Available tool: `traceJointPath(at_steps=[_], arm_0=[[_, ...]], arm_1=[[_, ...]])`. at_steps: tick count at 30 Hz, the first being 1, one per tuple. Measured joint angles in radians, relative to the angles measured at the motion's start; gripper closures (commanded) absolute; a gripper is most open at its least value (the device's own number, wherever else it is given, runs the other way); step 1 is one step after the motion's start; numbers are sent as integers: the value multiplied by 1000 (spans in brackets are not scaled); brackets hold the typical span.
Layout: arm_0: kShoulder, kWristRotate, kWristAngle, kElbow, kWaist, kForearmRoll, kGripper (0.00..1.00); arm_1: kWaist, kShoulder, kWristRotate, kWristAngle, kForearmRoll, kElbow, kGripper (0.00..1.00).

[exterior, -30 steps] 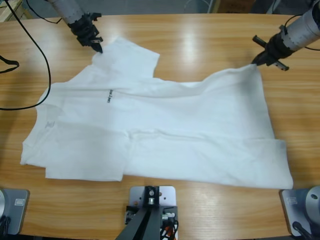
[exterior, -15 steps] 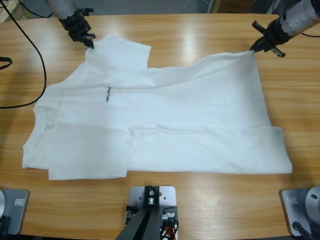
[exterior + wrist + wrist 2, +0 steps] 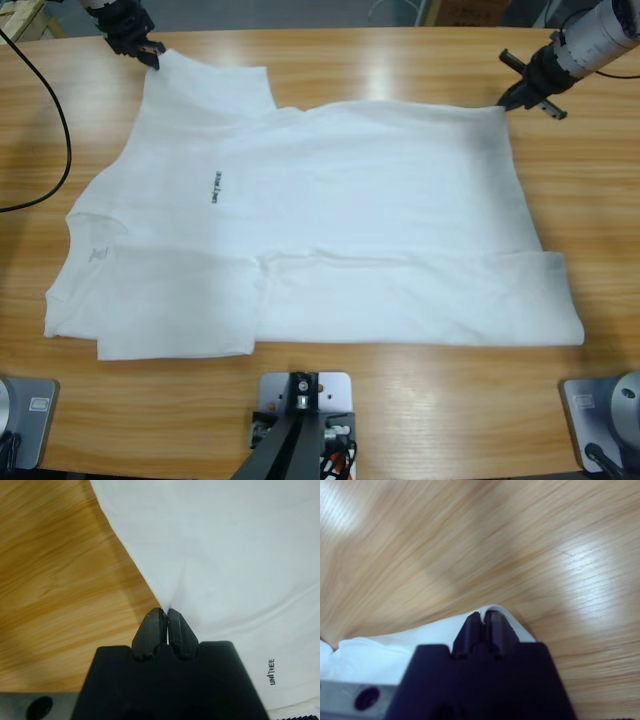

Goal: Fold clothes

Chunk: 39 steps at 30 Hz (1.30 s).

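The small dark chest mark (image 3: 216, 187) on the white T-shirt (image 3: 330, 220) is too small to read from above, and both arms run off the high view's top corners, bodies cut off.

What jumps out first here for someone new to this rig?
The big white T-shirt spread nearly flat across the wooden table, with a small dark chest mark left of middle. Next, each far corner is pinched by an arm: one tool at the upper left corner, the other tool at the upper right. Both wrist views show jaws shut on white cloth.
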<state>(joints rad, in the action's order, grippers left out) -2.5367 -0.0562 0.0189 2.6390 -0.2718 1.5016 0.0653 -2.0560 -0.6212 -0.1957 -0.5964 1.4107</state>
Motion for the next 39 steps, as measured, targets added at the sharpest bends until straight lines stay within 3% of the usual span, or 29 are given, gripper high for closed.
traceJointPath(at_steps=[17, 30, 33, 39], arm_0=[[29, -4, -36, -1, 29, 0, 1000], [329, -9, -133, -4, -15, 2, 1000], [399, -40, -176, -92, -17, 3, 1000], [481, -109, -225, -453, -19, 0, 1000]], arm_1=[[0, 89, 30, -46, -105, -10, 1000], [-1, 253, 35, -72, -121, -258, 1000], [-1, 290, 36, -72, -121, -312, 1000], [-1, 357, 46, -72, -114, -414, 1000]])
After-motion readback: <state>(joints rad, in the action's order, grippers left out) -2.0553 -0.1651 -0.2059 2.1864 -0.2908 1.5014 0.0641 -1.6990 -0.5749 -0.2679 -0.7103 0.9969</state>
